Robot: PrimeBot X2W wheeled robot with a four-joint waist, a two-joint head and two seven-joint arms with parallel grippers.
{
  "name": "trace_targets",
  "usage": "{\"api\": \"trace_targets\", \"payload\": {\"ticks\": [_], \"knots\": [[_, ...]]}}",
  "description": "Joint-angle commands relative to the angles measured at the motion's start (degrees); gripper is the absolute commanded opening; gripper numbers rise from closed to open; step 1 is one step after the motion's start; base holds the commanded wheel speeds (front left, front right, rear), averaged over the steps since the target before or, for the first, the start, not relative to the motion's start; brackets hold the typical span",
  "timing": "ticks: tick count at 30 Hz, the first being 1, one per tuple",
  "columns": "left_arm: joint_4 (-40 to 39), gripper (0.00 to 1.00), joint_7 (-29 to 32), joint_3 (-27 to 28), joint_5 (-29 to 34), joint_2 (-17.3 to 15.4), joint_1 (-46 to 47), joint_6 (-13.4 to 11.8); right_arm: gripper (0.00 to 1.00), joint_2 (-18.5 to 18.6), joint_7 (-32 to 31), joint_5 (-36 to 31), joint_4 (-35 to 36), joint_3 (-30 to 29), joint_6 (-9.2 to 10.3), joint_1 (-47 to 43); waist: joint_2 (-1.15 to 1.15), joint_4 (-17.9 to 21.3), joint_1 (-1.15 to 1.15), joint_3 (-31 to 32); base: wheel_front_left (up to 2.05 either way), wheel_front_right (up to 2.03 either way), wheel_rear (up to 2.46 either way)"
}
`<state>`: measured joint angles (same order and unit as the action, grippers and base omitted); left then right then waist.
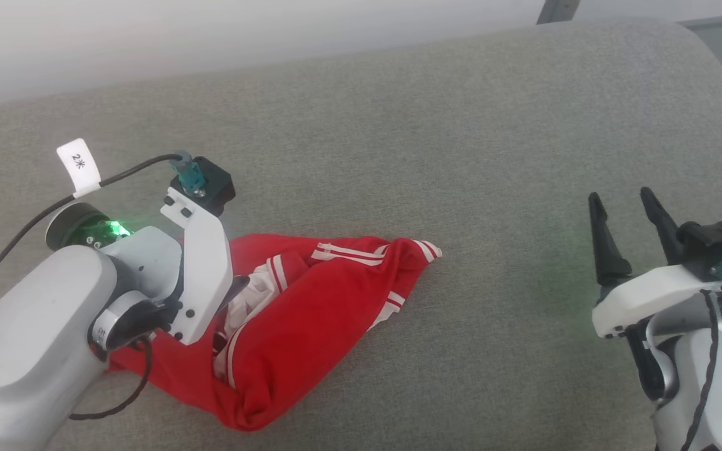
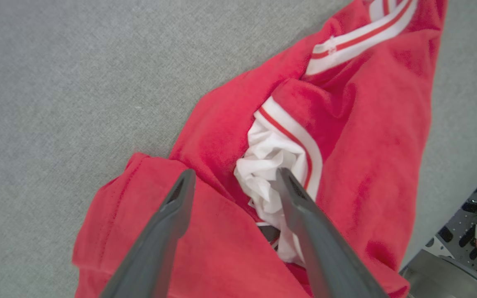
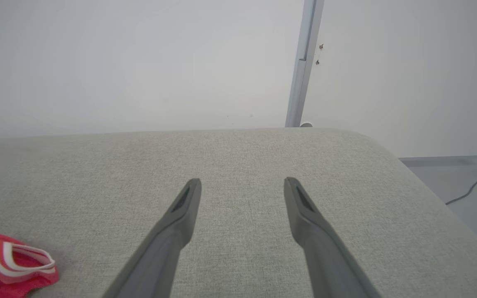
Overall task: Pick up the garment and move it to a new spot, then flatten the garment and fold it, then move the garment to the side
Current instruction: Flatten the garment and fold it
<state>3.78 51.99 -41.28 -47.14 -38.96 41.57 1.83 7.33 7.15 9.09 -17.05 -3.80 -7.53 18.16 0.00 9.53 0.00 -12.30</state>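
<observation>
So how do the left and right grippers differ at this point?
The left gripper is over the crumpled garment; the right gripper is over the bare grey cushion, apart from it. The left gripper points down at cloth; the right gripper points forward along the cushion. Both are open, holding nothing.

Before me lies a tabletop (image 1: 461,125) covered in grey woven fabric, its far right corner rounded. Behind its far edge rises a plain pale wall (image 3: 139,62). A slim grey post (image 3: 302,74) stands upright against that wall, near the far right corner. Past the right edge I see grey floor (image 3: 449,178), with a thin dark cable (image 3: 470,190) lying on it.
</observation>
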Motion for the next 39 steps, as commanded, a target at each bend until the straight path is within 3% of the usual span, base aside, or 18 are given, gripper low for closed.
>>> {"api": "trace_targets", "payload": {"ticks": [1, 10, 19, 20, 21, 23, 24, 32, 39], "knots": [[1.03, 1.00, -0.39, -0.17, 0.07, 0.29, 0.98, 0.59, 1.00, -0.12, 0.76, 0.04, -0.19, 0.52, 0.08, 0.56, 0.00, 0.44, 0.00, -0.30, 0.00, 0.00, 0.00], [6.87, 1.00, -0.68, -2.32, -0.56, 2.34, 2.13, 3.33, 1.00, 0.20, 3.06, 0.70, 0.38, 2.85, 0.08, 2.42, 0.00, 1.25, 0.00, -0.72, 0.00, 0.00, 0.00], [9.75, 0.99, -0.37, -5.20, 0.49, 3.78, 2.46, 4.32, 1.00, 0.28, 2.87, 0.31, 1.59, 2.88, 0.08, 2.75, 0.00, 1.13, 0.00, -1.13, 0.00, 0.00, 0.00], [10.51, 0.83, -0.65, -5.77, 1.31, 3.89, 2.74, 4.36, 1.00, 0.32, 2.78, 0.38, 1.64, 2.95, 0.08, 2.81, 0.00, 1.16, 0.00, -1.31, 0.00, 0.00, 0.00], [11.01, 0.49, -0.48, -6.05, 1.51, 3.96, 2.75, 4.33, 1.00, 0.32, 2.72, 0.43, 1.66, 2.99, 0.08, 2.85, 0.00, 1.18, 0.00, -1.40, 0.00, 0.00, 0.00], [12.00, 0.24, -1.23, -5.98, 1.53, 4.37, 2.75, 4.23, 1.00, 0.28, 2.64, 0.39, 1.75, 3.04, 0.08, 2.89, 0.00, 1.25, 0.00, -1.59, 0.00, 0.00, 0.00], [12.45, 0.00, -1.44, -6.06, 1.38, 4.50, 2.70, 4.31, 1.00, 0.22, 2.66, 0.28, 1.84, 3.05, 0.08, 2.87, 0.00, 1.28, 0.00, -1.68, 0.00, 0.00, 0.00], [11.98, 0.00, -3.10, -5.07, -0.09, 4.62, 3.86, 4.54, 1.00, 0.39, 2.58, -0.60, 2.02, 1.87, 0.08, 1.89, 0.00, 0.88, 0.00, -1.69, 0.00, 0.00, 0.00], [8.34, 0.00, -3.90, -1.54, -1.29, 2.50, 5.24, 1.66, 1.00, 0.35, 1.99, -1.04, 2.04, 0.96, 0.08, 1.07, 0.00, -0.04, 0.00, -1.30, 0.00, 0.00, 0.00]]}}
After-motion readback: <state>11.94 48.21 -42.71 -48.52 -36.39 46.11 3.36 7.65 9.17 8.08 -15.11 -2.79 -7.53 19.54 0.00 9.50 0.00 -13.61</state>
